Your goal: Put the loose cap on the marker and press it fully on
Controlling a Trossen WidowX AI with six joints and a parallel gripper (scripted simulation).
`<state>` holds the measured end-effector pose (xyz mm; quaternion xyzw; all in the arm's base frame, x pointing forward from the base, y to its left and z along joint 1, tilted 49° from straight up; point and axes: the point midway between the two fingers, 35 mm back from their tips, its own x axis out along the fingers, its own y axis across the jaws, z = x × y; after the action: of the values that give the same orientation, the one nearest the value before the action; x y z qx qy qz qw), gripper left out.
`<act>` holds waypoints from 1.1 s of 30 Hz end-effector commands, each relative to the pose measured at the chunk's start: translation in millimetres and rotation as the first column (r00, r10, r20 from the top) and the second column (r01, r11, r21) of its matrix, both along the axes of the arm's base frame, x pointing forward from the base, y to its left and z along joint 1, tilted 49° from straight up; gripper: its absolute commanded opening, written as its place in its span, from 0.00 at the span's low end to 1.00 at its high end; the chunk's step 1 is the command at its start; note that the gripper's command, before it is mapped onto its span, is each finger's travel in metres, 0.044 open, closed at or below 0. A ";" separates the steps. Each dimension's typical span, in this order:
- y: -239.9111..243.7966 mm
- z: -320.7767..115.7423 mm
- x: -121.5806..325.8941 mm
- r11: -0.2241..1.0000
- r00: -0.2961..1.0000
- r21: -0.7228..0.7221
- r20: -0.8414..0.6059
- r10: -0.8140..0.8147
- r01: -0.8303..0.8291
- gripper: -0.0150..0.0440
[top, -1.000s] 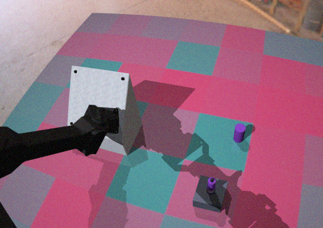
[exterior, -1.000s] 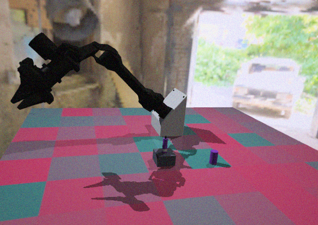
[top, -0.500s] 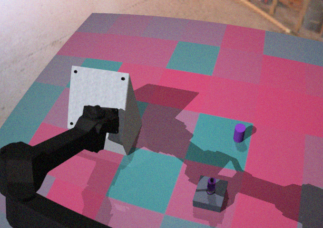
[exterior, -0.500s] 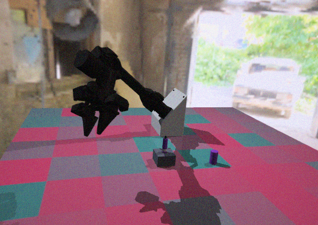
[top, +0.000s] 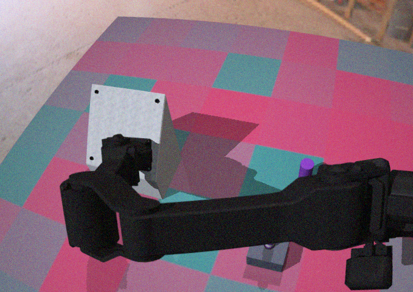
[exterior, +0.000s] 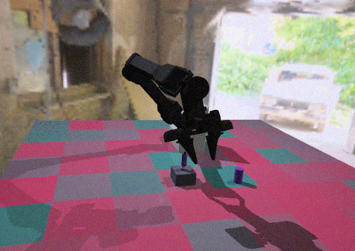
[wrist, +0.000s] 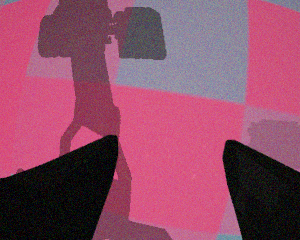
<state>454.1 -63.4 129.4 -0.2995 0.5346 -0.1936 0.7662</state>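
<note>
The purple cap stands on the table, apart from the block. In the top view its lower part is hidden behind the arm. The dark grey holder block holds the purple marker upright, with its tip up and bare. In the top view the arm hides most of the marker. My gripper is partly open and empty, pointing down over the table. In the exterior view its fingers appear above and between the block and the cap. The wrist view shows neither cap nor marker.
The white wedge-shaped base stands behind the block and cap, with the arm mounted on it. The arm stretches across the top view, over the block. Shadows of the arm fall on the checkered table.
</note>
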 end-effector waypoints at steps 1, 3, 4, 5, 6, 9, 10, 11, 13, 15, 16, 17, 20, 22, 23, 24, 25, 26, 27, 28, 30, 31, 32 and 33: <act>35.3 -48.4 -15.0 0.988 0.957 -0.025 -0.256 0.138 -0.150 0.67; 55.1 -74.6 -28.3 0.970 0.889 -0.027 -0.406 0.211 -0.243 0.67; 64.6 -87.1 -36.2 0.957 0.843 -0.023 -0.480 0.244 -0.290 0.67; 73.5 -98.9 -44.6 0.942 0.790 -0.017 -0.550 0.272 -0.336 0.67; 81.9 -110.1 -53.5 0.925 0.730 -0.007 -0.616 0.296 -0.381 0.67; 103.8 -139.3 -82.6 0.864 0.518 0.040 -0.786 0.338 -0.502 0.67; 110.0 -147.7 -92.8 0.841 0.438 0.061 -0.832 0.340 -0.537 0.67; 115.6 -155.3 -103.1 0.818 0.356 0.085 -0.871 0.337 -0.569 0.67; 123.3 -165.8 -113.4 0.789 0.249 0.117 -0.912 0.326 -0.604 0.67; 124.2 -167.1 -114.7 0.785 0.235 0.121 -0.917 0.324 -0.608 0.67; 124.2 -167.1 -114.7 0.785 0.235 0.121 -0.917 0.324 -0.608 0.67; 124.2 -167.1 -114.7 0.785 0.235 0.121 -0.917 0.324 -0.608 0.67; 115.9 -174.8 -115.0 0.785 0.235 0.121 -0.917 0.323 -0.608 0.67; 100.2 -188.8 -116.5 0.785 0.235 0.120 -0.917 0.322 -0.608 0.67; 98.1 -190.6 -116.9 0.785 0.235 0.120 -0.917 0.322 -0.608 0.67; 98.1 -190.6 -116.9 0.785 0.235 0.120 -0.917 0.322 -0.608 0.67; 98.1 -190.6 -116.9 0.785 0.235 0.120 -0.917 0.322 -0.608 0.67; 98.1 -190.6 -116.9 0.785 0.235 0.120 -0.917 0.322 -0.608 0.67; 96.8 -191.9 -116.8 0.785 0.235 0.120 -0.917 0.322 -0.608 0.67; 92.8 -195.9 -116.7 0.785 0.235 0.120 -0.917 0.322 -0.608 0.67; 87.4 -201.2 -116.8 0.785 0.235 0.119 -0.917 0.322 -0.608 0.67; 87.4 -201.2 -116.8 0.785 0.235 0.119 -0.917 0.322 -0.608 0.67; 87.2 -201.4 -116.8 0.785 0.235 0.119 -0.917 0.322 -0.608 0.67; 86.6 -201.9 -116.8 0.785 0.235 0.119 -0.917 0.322 -0.608 0.67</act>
<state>337.9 26.1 -68.9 -0.5960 0.7136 0.1696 0.3268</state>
